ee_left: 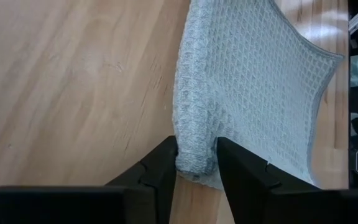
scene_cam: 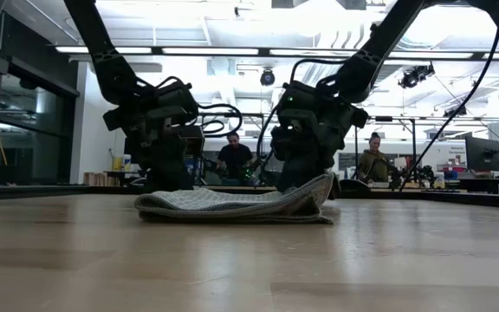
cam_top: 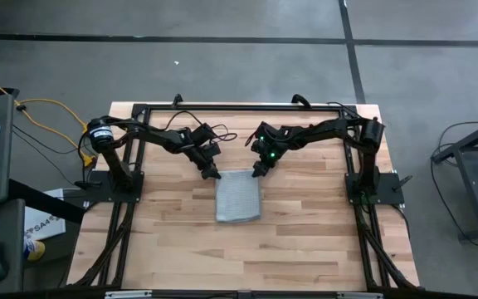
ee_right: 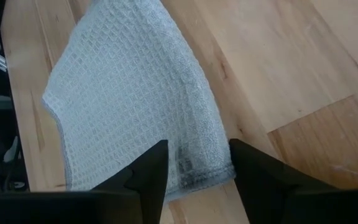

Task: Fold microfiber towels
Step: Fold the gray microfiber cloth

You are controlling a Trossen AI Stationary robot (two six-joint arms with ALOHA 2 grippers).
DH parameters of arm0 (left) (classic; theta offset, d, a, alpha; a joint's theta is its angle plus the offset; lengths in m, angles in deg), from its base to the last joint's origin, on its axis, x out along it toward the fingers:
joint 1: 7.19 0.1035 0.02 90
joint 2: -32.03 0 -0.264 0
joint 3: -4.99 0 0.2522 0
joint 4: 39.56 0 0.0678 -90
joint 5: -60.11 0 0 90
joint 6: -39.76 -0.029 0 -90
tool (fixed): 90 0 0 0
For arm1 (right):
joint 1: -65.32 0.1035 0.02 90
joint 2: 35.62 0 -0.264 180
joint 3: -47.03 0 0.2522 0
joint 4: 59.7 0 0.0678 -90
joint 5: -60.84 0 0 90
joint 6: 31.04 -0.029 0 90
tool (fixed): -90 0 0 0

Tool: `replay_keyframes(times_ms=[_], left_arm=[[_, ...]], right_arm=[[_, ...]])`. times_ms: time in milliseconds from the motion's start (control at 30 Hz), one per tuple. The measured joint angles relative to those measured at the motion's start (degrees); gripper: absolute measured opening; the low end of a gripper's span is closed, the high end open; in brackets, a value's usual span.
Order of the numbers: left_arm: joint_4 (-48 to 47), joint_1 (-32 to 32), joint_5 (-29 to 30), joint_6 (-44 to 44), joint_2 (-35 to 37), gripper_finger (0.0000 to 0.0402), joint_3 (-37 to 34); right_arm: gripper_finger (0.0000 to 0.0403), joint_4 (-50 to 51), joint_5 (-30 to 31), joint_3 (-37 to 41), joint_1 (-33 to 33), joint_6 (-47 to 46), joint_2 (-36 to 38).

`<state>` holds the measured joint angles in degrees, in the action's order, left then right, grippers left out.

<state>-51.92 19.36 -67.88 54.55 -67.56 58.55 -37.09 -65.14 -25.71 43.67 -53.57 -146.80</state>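
Both end effectors sit at the far corners of a folded grey-blue towel on the desk. The left end effector straddles its corner; the right end effector straddles its corner, fingers apart. Next, likely close and lift together.

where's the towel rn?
High view: the towel lies near the middle of the table, toward its far edge, with the left hand and right hand at its two far corners.
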Motion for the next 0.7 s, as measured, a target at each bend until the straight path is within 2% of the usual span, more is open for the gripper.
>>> replay_keyframes(times_ms=[300,700], left_arm=[[0.1,0.1,1.7,-1.5,0.0,0.0116,0.0],[0.2,0.1,1.7,-1.4,0.0,0.0116,0.0]], right_arm=[[0.0117,0.3,-0.1,0.0,-0.6,0.2,0.0],[0.0084,0.3,-0.1,0.0,-1.0,0.3,0.0]])
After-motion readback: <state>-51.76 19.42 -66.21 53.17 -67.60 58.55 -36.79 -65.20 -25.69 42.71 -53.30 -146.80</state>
